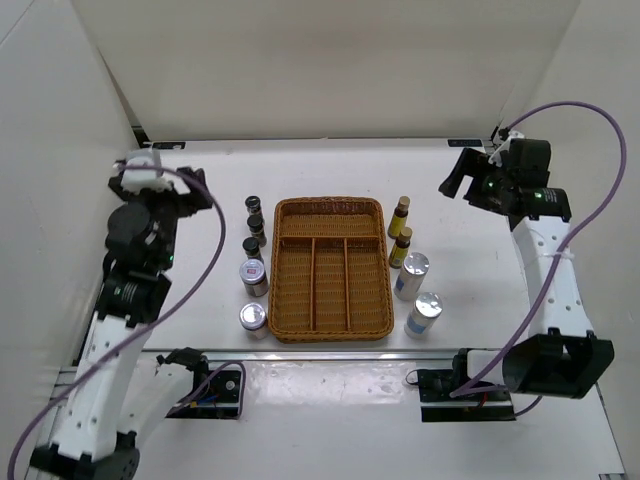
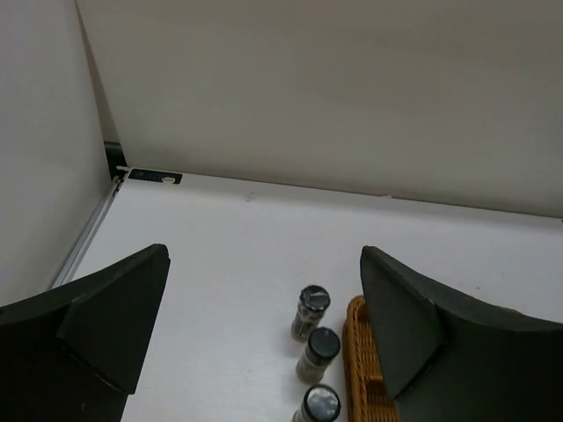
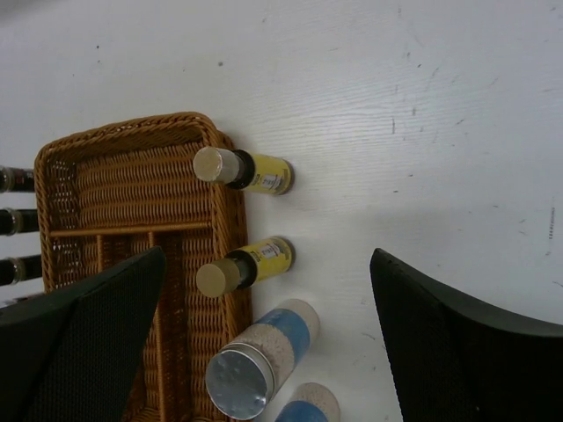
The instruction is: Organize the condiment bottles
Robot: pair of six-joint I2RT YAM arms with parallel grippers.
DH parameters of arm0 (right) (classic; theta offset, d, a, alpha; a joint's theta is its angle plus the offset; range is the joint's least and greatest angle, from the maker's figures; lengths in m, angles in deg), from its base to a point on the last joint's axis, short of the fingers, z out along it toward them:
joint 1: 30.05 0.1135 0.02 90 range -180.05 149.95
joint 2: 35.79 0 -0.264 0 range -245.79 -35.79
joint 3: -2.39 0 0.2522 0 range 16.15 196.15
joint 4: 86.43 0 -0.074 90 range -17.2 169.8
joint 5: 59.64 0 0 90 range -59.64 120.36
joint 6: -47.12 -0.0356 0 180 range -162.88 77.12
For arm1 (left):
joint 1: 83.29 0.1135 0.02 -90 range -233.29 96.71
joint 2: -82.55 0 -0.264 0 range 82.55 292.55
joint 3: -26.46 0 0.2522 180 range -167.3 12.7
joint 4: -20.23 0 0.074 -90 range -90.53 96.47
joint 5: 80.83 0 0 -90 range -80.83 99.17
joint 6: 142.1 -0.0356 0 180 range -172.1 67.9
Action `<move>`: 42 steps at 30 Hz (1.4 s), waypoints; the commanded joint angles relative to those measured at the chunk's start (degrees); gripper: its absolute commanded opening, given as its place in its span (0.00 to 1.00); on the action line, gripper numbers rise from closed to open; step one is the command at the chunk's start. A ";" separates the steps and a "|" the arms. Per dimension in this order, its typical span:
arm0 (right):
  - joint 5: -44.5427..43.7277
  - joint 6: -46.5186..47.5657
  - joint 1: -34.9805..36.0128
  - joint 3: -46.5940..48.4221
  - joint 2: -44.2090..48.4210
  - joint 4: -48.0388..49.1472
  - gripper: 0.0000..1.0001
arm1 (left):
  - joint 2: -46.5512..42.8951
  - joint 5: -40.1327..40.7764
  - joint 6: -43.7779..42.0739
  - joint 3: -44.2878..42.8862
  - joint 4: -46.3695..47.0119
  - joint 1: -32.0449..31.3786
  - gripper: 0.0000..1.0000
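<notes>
While both hang wide open and hold nothing, the left end effector (image 2: pixel 264 255) sits at the upper left of the top view and the right end effector (image 1: pixel 456 180) at the upper right. On the desk (image 1: pixel 330 165), the wicker tray (image 1: pixel 277 270) lies at centre. In a column just left of it stand three dark bottles (image 1: pixel 254 205) above two silver-lidded jars (image 1: pixel 254 276). Just right of it stand two amber bottles (image 1: pixel 402 212) above two white cylinders (image 1: pixel 412 276).
</notes>
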 commanded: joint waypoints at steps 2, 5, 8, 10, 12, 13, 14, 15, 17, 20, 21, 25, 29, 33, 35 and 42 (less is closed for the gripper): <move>-7.35 -2.74 0.17 0.73 5.68 -0.31 1.00 | -9.32 -3.69 1.23 3.55 -13.30 0.07 1.00; -11.74 -7.13 0.17 0.03 6.38 -0.13 1.00 | -13.45 1.03 0.60 6.27 -14.61 0.07 1.00; -3.88 -2.50 -0.44 2.91 2.89 -0.13 1.00 | -17.40 15.65 8.74 10.93 -16.01 -1.60 1.00; 2.11 -2.49 0.25 2.93 1.64 1.35 1.00 | -18.04 21.43 16.13 12.78 -18.74 -1.60 1.00; 3.28 -2.49 1.48 2.93 -1.07 2.33 1.00 | -16.73 19.53 13.19 12.78 -18.74 -1.60 1.00; 1.45 -2.49 3.49 5.54 -4.39 1.46 1.00 | -15.67 18.56 12.30 11.39 -18.74 -1.60 1.00; -0.31 -2.49 4.64 7.48 -6.43 0.06 1.00 | -14.62 16.20 11.77 11.37 -18.74 -1.60 1.00; -1.98 -1.79 7.44 9.76 -8.62 -1.61 1.00 | -13.04 14.52 11.24 11.37 -18.74 -1.60 1.00; -7.68 -0.38 10.79 16.88 -15.13 -6.34 1.00 | -11.80 11.34 10.62 11.37 -18.74 -1.60 1.00; -17.89 1.37 15.89 23.92 -22.43 -12.59 1.00 | -10.48 11.34 11.94 11.37 -18.74 -1.60 1.00; -19.21 1.38 17.47 25.07 -23.49 -12.61 1.00 | -10.48 10.82 11.94 11.37 -18.22 -1.60 1.00; -19.75 0.85 18.63 25.08 -27.79 -11.04 1.00 | -10.48 12.12 11.94 11.90 -17.69 -1.60 1.00; -22.65 0.33 20.21 25.08 -30.70 -11.03 0.94 | -11.01 12.66 11.33 12.43 -16.55 -1.60 1.00; -23.88 0.32 20.83 24.46 -31.23 -11.03 0.75 | -11.01 12.66 10.80 12.96 -15.94 -1.60 1.00; -24.76 0.32 20.83 24.46 -31.85 -11.03 0.69 | -10.48 12.66 10.80 12.96 -15.93 -1.60 1.00; -25.29 -0.20 21.35 22.00 -32.38 -11.03 0.54 | -9.95 12.66 10.80 12.96 -15.40 -1.60 1.00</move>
